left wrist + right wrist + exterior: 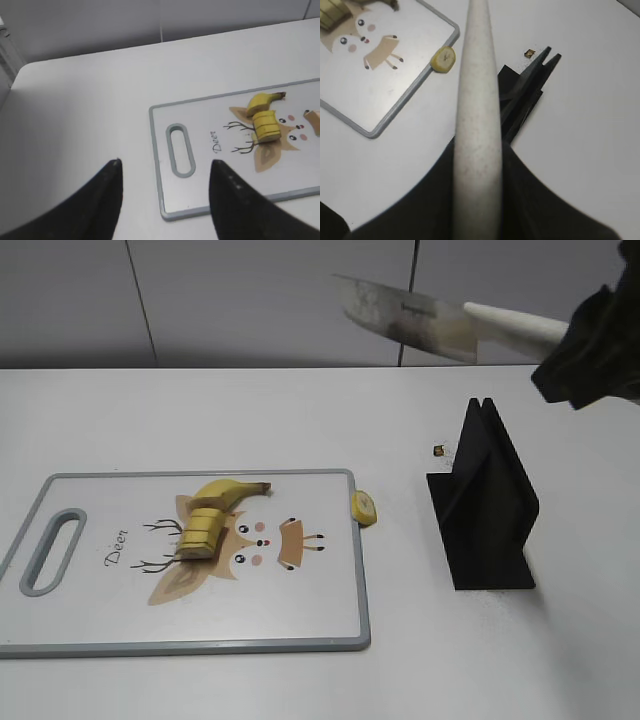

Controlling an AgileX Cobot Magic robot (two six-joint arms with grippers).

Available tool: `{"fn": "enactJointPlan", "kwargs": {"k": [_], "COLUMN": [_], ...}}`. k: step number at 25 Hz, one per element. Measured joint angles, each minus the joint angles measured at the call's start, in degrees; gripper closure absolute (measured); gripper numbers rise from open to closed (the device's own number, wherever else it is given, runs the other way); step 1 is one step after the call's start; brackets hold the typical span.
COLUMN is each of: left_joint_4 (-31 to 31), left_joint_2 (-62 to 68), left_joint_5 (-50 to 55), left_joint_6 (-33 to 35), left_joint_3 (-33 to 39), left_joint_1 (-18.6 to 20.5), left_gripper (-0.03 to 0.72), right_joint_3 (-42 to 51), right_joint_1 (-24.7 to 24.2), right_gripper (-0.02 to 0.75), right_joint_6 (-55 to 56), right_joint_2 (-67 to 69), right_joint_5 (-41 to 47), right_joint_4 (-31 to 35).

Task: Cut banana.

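One banana [215,515], partly cut, lies on the cutting board [300,610]. One loose slice [364,507] sits beside the board. The right gripper [590,340] holds one knife [420,320] high up. The left gripper [165,172] is wide apart, cut off below.

Tiny brown speck [439,450], perhaps banana

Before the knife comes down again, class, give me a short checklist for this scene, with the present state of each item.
1. Knife held in right pincer: ok.
2. Blade clear of the black stand: ok, it is well above.
3. Banana on the cutting board: ok.
4. All slices on the board: not ok, one slice lies off its right edge.
5. Left pincer clear of the banana: ok, open, empty.
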Motion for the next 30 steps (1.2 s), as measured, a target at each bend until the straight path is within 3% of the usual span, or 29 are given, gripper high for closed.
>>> {"fn": "enactJointPlan", "kwargs": {"k": [5, 10, 15, 18, 22, 30], "left_joint_4": [-9.4, -24.4, -32.2, -32.8, -31.9, -15.4], "left_joint_2": [12.9, 29.6, 45.3, 54.9, 65.7, 79.6], "left_joint_5": [-3.0, -0.5, 6.5, 11.9, 14.2, 14.5], "left_joint_6": [15.4, 35.6, 50.0, 55.0, 61.0, 63.5], "left_joint_3": [-3.7, -9.1, -19.4, -27.1, -35.8, -40.7], "left_joint_1": [0.0, 0.0, 0.0, 0.0, -0.4, -8.0], "left_gripper": [0.152, 0.113, 0.099, 0.099, 0.099, 0.099], "right_joint_3": [-3.7, -8.4, -14.3, -17.2, -20.0, -26.1], "right_joint_1": [0.0, 0.0, -1.9, -3.9, -5.0, -5.1], "right_gripper": [0.575, 0.575, 0.575, 0.575, 0.575, 0.575], "right_joint_6": [-14.9, -28.4, -42.7, -54.0, -63.9, -73.3], "right_joint_2": [8.0, 15.3, 22.3, 25.5, 29.6, 39.2], "right_joint_5": [-3.4, -3.7, -1.0, 0.9, 3.5, 5.1], "right_joint_4": [2.6, 9.3, 20.9, 27.8, 29.9, 36.5]}}
